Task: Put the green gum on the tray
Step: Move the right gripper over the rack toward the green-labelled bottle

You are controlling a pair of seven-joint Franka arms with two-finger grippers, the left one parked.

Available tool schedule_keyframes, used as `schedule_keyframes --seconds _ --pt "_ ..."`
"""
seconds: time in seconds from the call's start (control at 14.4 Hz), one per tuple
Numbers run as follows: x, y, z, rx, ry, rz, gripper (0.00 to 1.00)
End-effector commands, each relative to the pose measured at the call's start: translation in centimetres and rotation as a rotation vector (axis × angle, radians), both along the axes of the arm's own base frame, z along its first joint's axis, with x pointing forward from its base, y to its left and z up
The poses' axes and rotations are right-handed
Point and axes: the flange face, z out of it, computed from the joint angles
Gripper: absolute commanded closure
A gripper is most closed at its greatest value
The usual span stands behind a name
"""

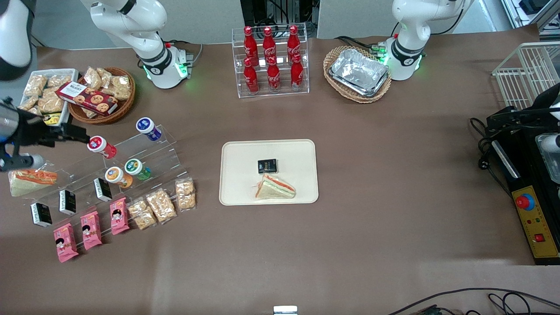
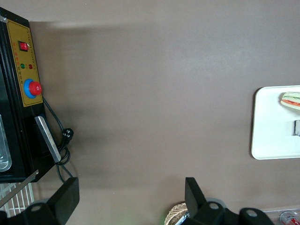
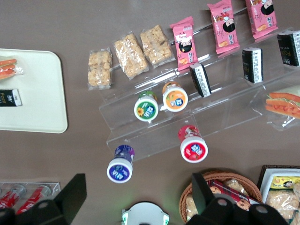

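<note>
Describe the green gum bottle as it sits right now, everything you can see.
The green gum is a small green-bodied cylinder, apparently plastic, with a white round lid bearing a green-blue label. It lies tilted on the clear acrylic stepped rack, beside the orange bottle, untouched. The gripper hovers above the rack, open, holding nothing.

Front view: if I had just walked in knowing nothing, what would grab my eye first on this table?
Probably the cream tray mid-table, holding a wrapped sandwich and a small black packet. Next, the red cola bottles in a clear rack near the arm bases, and the stepped clear stand toward the working arm's end, where the green gum sits beside an orange bottle. The gripper hangs open above that stand, holding nothing.
</note>
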Motion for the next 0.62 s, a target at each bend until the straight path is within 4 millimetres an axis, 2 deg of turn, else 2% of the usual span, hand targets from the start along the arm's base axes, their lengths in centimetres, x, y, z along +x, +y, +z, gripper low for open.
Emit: schedule_keyframes --seconds 0.0,0.14,0.35,0.56 --pt "-3.3 0.5 0.5 -0.008 -0.022 -0.014 0.00" --pt "-4.6 0.6 -1.8 -0.008 -0.049 -0.017 0.00" --pt "-6.6 1.0 -6.4 0.003 -0.121 -0.026 0.00" --pt "-7.1 1.2 -10.9 0.013 -0.161 -0.035 0.00"
